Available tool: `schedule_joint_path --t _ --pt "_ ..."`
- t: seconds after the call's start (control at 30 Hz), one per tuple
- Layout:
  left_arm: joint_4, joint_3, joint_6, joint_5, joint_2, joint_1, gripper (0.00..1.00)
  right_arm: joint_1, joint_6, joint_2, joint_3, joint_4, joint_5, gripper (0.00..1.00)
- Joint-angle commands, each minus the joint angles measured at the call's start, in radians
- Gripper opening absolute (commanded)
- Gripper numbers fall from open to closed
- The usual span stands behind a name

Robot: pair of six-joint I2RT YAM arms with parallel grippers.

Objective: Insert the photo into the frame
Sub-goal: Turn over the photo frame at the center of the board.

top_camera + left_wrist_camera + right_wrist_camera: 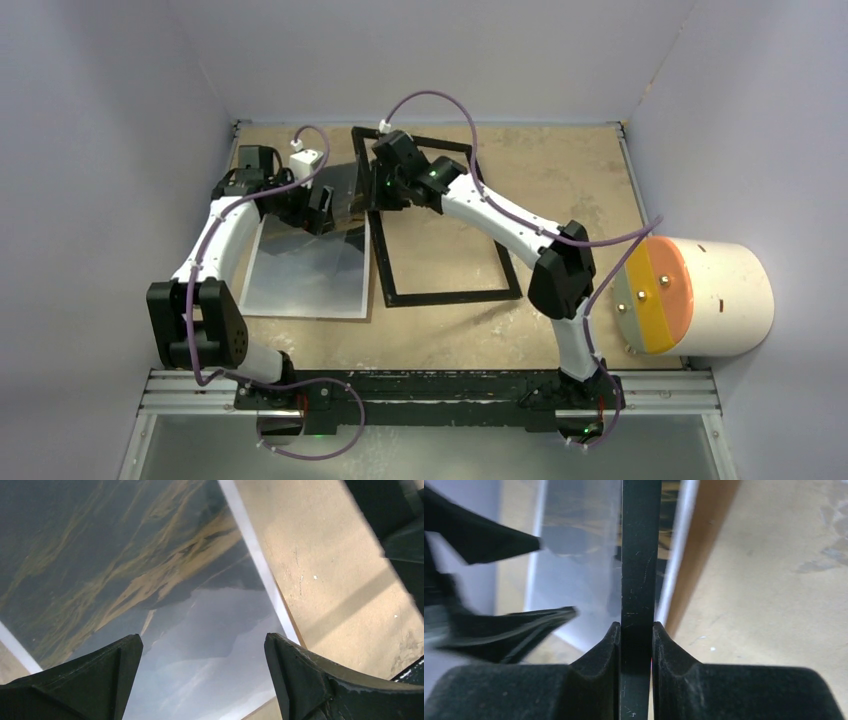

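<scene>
photo (310,275): lies flat, picture side up, on the left half of the table (560,170). Its right edge meets the frame's left rim.
frame (450,296): just right of it, mid-table, black face up. Looks empty, w/ bare table showing thru the middle.
right gripper (384,190): clamped hard on the far part of that left rim, prob. to steady or tip the frame so the sheet can slide in.
left gripper (322,208): hangs over the photo's far end, spread wide, nothing in it. I'd guess it's lining up a pinch at the edge.
left wrist cam only: fingers (90,685) sit apart over the glossy mountain print. Can't tell if they touch it.
right wrist cam only: pads (596,660) squeeze the rim w/ no gap. Photo shows on both sides of the rim, so the rim crosses over the sheet. Top cam doesn't settle that.
far right: white drum (725,295) w/ orange-yellow end, well apart from the work.
</scene>
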Motion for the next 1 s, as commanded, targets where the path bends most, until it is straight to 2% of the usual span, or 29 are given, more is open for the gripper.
schedule_joint_path --t 0.0,0.13,0.3,0.43,0.57,0.73,0.97 --pt "-0.014 0.033 0.026 0.029 -0.045 -0.002 1.0 -0.008 0.052 -0.02 0.198 -0.127 -0.053 0.0" --pt "0.004 -0.001 0.035 0.034 -0.04 -0.002 1.0 -0.044 0.094 -0.042 0.225 -0.149 -0.08 0.0" --pt "0.074 -0.075 0.052 -0.019 0.009 -0.004 1.0 -0.088 0.139 -0.104 0.155 -0.072 -0.192 0.0" --pt "0.106 -0.104 0.057 -0.055 0.06 -0.004 1.0 -0.093 0.149 -0.075 0.24 -0.091 -0.265 0.0" --pt "0.125 -0.091 0.016 -0.011 0.034 -0.002 1.0 -0.104 0.223 -0.056 0.281 -0.037 -0.384 0.0" --pt "0.146 -0.053 -0.061 0.015 -0.017 -0.001 1.0 -0.118 0.451 -0.109 0.166 0.235 -0.533 0.0" --pt "0.105 0.021 -0.099 0.045 -0.051 0.002 1.0 -0.123 0.768 -0.204 -0.101 0.778 -0.575 0.0"
